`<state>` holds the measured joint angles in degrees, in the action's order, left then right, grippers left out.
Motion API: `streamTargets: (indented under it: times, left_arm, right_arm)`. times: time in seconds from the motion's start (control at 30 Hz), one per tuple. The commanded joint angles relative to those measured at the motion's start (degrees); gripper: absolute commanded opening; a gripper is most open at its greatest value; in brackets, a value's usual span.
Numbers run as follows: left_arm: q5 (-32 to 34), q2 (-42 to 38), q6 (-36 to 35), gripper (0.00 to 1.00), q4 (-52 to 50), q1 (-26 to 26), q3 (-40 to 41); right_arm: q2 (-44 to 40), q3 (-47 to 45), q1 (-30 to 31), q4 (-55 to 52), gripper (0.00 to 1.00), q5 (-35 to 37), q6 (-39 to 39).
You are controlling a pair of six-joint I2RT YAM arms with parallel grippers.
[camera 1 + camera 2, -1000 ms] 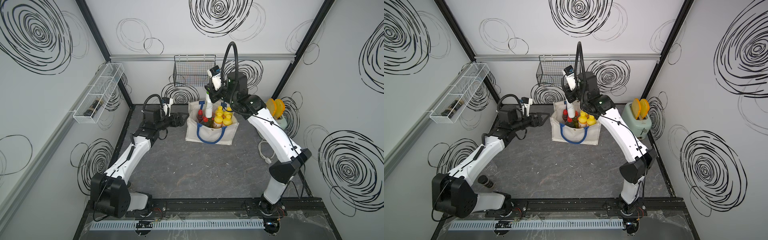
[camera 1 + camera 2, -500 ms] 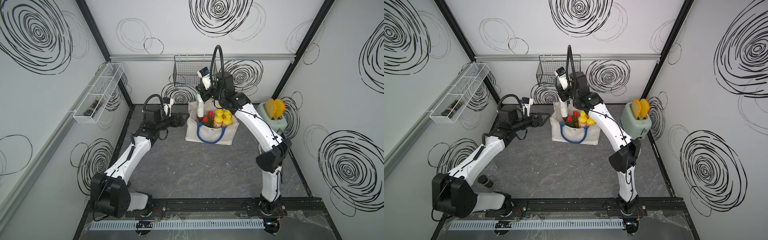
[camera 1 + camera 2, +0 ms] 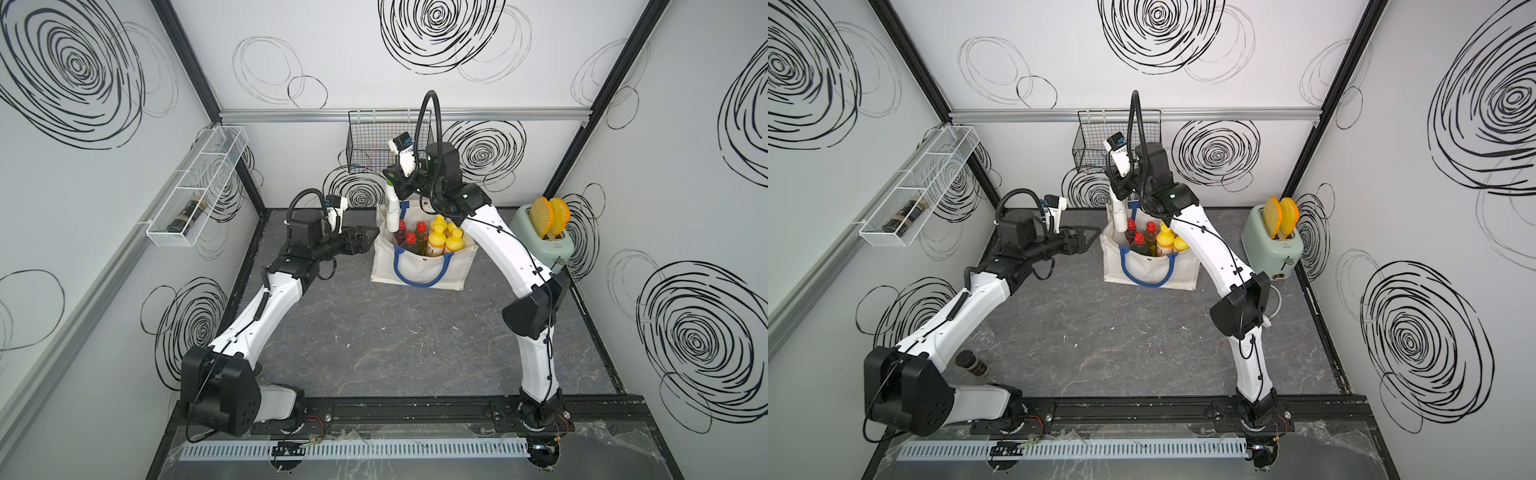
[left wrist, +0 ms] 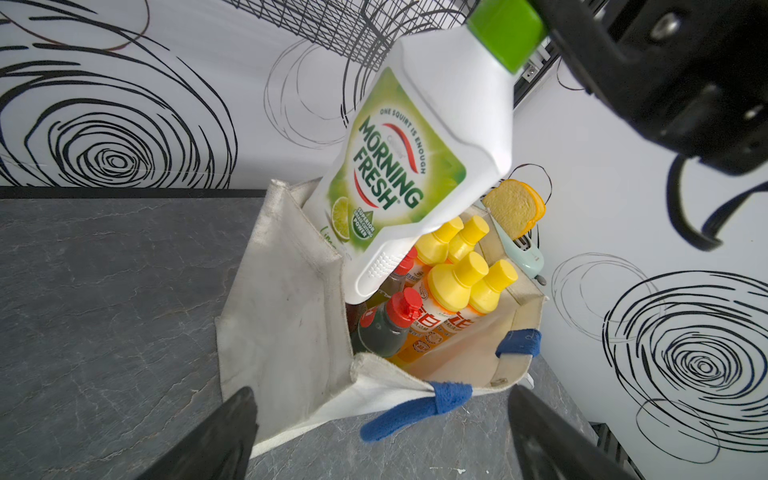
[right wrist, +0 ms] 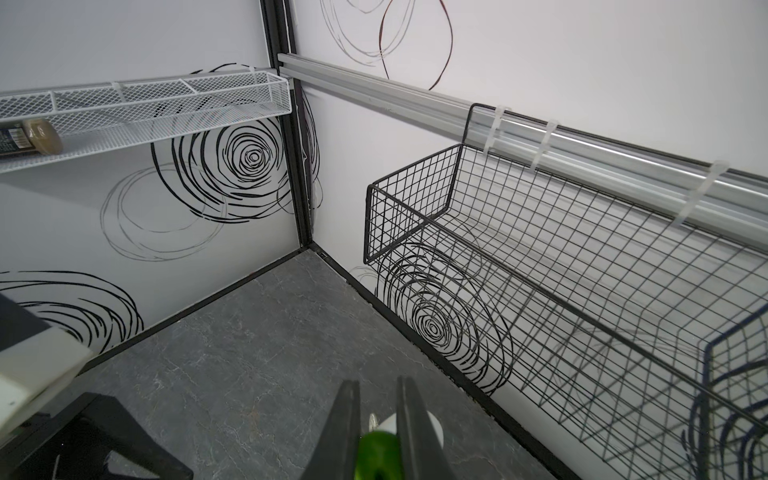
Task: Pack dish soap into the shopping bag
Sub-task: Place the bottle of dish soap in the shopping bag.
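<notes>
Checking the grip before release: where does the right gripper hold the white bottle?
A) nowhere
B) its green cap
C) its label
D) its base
B: the right gripper is shut on the green cap of the white bottle, above the shopping bag.

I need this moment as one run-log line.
right gripper: shut on white bottle | white bottle: tilted over shopping bag mouth | left gripper: open, empty, beside shopping bag

Your right gripper has the white bottle by its top, base at the mouth of the bag, beside the red-capped bottles. Your left gripper sits wide open just beside the bag.
</notes>
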<state>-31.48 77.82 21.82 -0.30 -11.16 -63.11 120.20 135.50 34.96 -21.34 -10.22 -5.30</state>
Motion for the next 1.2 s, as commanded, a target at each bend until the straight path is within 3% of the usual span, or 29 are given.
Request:
streamTargets:
  times: [0.0,0.6,1.17]
  left_arm:
    - [0.3,-0.2,-1.1,0.96,1.1,-0.2,-1.3]
    - [-0.1,0.0,-0.8,0.96,1.5,-0.4,-1.1]
    - [0.4,0.0,-1.0,0.96,1.3,-1.0,-1.0]
  right_arm:
    - [-0.1,3.1,-0.2,8.6,0.00,-1.6,1.4]
    - [-6.8,-20.7,0.0,20.2,0.00,-2.0,6.1]
    - [-7.8,-34.1,0.3,28.9,0.00,0.3,5.1]
